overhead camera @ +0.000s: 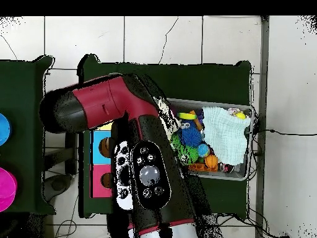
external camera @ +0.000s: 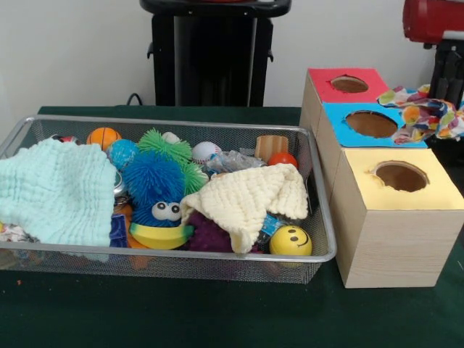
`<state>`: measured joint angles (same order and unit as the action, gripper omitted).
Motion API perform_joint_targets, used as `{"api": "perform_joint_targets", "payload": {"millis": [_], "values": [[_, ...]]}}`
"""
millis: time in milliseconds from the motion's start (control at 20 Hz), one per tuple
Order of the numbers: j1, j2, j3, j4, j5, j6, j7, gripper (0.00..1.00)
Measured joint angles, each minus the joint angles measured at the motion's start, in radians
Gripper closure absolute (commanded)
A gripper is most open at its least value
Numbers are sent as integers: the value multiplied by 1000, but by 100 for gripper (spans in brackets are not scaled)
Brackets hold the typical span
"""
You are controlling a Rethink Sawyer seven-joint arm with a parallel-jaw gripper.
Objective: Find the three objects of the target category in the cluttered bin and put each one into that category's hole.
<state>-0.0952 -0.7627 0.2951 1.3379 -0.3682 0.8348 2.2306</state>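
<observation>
The wire-mesh bin (external camera: pixel 322 255) stands left of three wooden boxes. It shows at the right in the overhead view (overhead camera: pixel 249 144). One dotted fabric piece (external camera: pixel 428 116) hangs at the right side of the blue-topped box, at the height of its top. It is right under the black gripper (external camera: pixel 449 76), which comes down at the picture's right edge. Its grip is hidden. The yellow-topped box's round hole (external camera: pixel 401 176) is nearest the camera and open. No other dotted piece shows in the bin. In the overhead view the arm (overhead camera: pixel 142 161) covers the boxes.
In the bin lie a mint-green cloth (external camera: pixel 54 190), a cream cloth (external camera: pixel 246 199), a blue fuzzy toy with eyes (external camera: pixel 154 185), green spiky balls, a smiley ball (external camera: pixel 291 241) and other small balls. The blue-topped hole (external camera: pixel 371 124) and the red-topped hole (external camera: pixel 349 84) lie behind the yellow one.
</observation>
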Motion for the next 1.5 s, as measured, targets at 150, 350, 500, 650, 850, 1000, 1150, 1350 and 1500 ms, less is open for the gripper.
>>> {"api": "perform_joint_targets", "payload": {"millis": [150, 350, 500, 650, 850, 1000, 1150, 1350, 1500], "values": [[16, 14, -25, 0, 2, -19, 0, 100], [37, 40, -71, 0, 3, -44, 0, 100], [50, 57, -102, 0, 3, -58, 0, 100], [65, 78, -140, 0, 8, -72, 0, 100], [85, 101, -180, 3, 24, -87, 0, 100], [96, 116, -204, 7, 43, -100, 2, 100], [112, 136, -230, 12, 76, -121, 4, 100], [132, 158, -258, 19, 121, -153, 16, 100], [146, 171, -273, 35, 149, -183, 28, 100]]}}
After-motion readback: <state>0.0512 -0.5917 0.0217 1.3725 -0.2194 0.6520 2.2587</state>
